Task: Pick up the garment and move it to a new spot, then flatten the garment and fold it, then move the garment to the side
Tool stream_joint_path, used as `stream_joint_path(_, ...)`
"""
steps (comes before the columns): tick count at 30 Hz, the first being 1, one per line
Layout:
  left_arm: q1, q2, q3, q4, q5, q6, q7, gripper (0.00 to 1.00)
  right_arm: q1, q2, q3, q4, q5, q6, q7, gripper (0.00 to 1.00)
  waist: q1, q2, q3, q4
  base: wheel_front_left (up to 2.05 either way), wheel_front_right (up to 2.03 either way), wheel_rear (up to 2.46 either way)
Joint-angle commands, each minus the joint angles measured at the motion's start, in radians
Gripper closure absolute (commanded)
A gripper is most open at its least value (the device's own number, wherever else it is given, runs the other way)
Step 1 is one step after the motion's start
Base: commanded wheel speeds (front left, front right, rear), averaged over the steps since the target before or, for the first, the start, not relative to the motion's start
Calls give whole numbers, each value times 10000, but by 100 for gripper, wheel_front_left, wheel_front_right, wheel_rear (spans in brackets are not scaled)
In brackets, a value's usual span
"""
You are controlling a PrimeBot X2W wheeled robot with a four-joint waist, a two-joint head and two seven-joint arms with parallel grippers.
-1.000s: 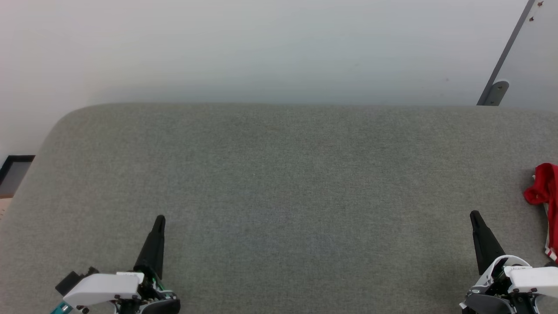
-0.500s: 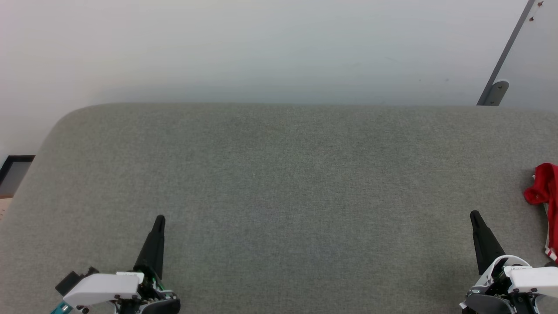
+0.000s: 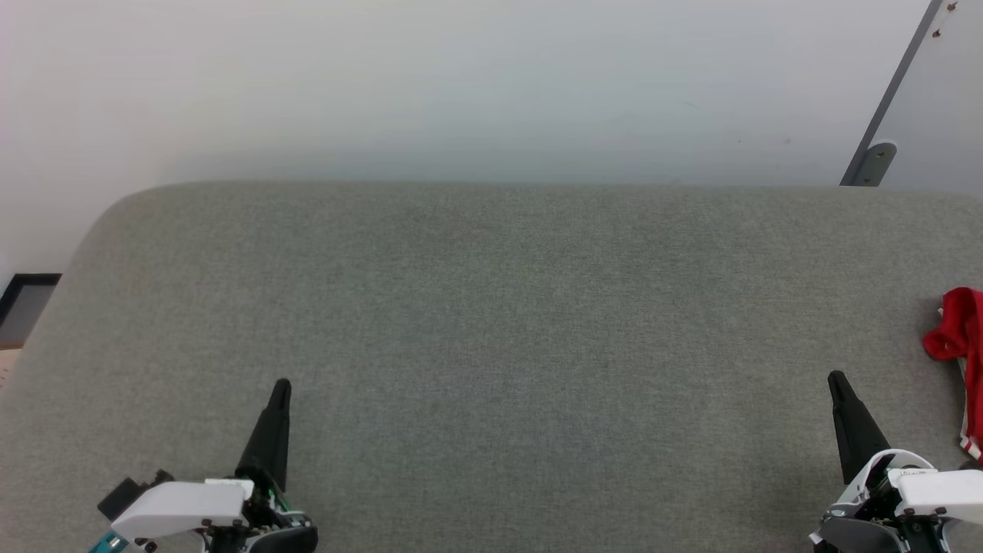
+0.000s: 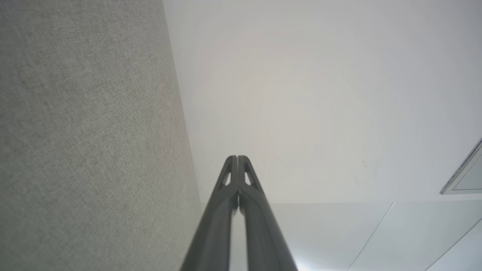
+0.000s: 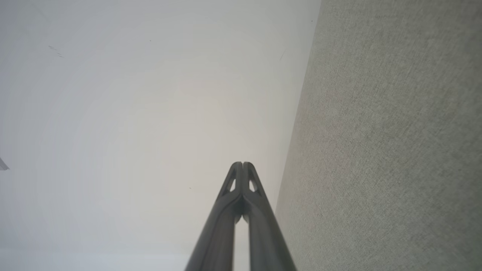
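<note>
A bit of the red garment (image 3: pixel 960 330) with white and striped trim lies crumpled at the right edge of the head view, on the grey fabric surface (image 3: pixel 491 322); most of it is cut off by the frame. My right gripper (image 3: pixel 835 380) rests at the lower right, shut and empty, a short way left of the garment. Far from it, at the lower left, my left gripper (image 3: pixel 282 386) is also shut and empty. In the wrist views each gripper, left (image 4: pixel 237 158) and right (image 5: pixel 243 164), has its fingertips pressed together and points past the surface's edge.
The grey padded surface has a rounded far-left corner (image 3: pixel 123 207) and ends at a pale wall (image 3: pixel 461 84). A slanted grey bracket (image 3: pixel 875 157) stands at the back right. A dark frame (image 3: pixel 23 303) sits on the floor beyond the left edge.
</note>
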Motion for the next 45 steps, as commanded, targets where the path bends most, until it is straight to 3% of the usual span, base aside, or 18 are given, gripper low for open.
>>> stream_joint_path(1, -98, 4, 15, 8, -26, -32, 23, 100, -25, 35, 1, -27, 39, -14, 26, 100, 0, 0, 0, 0, 0, 0, 0)
stream_joint_path(45, -97, 4, 11, 6, -32, -32, 16, 100, -25, 35, 3, -27, 41, -14, 24, 100, 0, 0, 0, 0, 0, 0, 0)
